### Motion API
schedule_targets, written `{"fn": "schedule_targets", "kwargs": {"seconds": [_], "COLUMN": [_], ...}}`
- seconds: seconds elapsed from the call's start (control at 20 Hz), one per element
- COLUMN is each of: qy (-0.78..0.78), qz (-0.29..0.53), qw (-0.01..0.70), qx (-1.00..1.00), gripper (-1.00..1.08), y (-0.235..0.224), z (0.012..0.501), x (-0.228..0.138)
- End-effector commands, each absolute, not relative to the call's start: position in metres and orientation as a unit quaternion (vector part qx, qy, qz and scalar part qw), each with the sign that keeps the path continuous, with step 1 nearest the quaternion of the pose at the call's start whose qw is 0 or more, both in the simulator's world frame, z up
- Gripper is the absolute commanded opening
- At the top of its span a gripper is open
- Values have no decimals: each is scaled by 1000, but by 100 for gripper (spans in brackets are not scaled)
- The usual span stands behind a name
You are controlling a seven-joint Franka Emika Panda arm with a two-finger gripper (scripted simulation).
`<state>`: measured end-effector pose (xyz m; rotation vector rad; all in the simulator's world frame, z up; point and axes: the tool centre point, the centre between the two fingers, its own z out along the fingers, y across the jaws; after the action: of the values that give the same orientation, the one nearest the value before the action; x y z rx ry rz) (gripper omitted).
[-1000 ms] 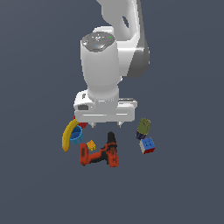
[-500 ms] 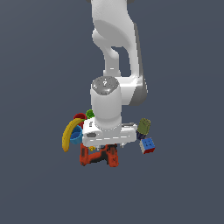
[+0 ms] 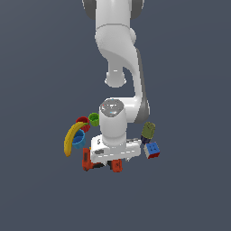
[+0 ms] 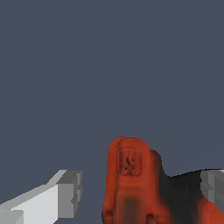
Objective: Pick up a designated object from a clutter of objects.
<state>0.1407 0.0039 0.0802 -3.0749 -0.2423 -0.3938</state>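
- the gripper (image 4: 140, 192) is low over the toy power drill (image 3: 101, 164). in the wrist view its two pale fingers (image 4: 65, 192) stand wide apart with the drill's red-orange body between them, neither pad visibly touching it. nothing is gripped yet.
- the wide spread fits the drill, which is the bulkiest thing in the pile. the straight-down approach looks chosen so the jaws straddle the narrower body, not the battery base.
- the drill lies on the plain grey floor at the near side of the clutter. in the exterior view the arm's hand hides most of it, and only red-orange ends show at either side below the hand.
- the yellow banana (image 3: 71, 137) arcs on the exterior view's left, with the blue cup (image 3: 78, 140), red cup (image 3: 82, 121) and green cup (image 3: 94, 119) near it. all sit apart from the drill.
- the olive-green can (image 3: 148, 131) and multicoloured cube (image 3: 152, 150) lie to the exterior view's right, near the hand. judging by that, closing should not catch them.
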Motion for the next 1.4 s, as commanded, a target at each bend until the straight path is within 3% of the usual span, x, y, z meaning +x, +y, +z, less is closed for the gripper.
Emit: {"fn": "schedule_targets", "kwargs": {"seconds": [0.0,1.05,1.1,1.35], "qy": [-82,-85,-85,-85], "qz": [-133,-137,-137,-137], "qw": [16,16,16,16], "qx": [-988,-987,-987,-987], "gripper": [108,108,-100,-100], "y": [5,8,8,8], "z": [71,35,35,35], "x": [144,152,152,152]}}
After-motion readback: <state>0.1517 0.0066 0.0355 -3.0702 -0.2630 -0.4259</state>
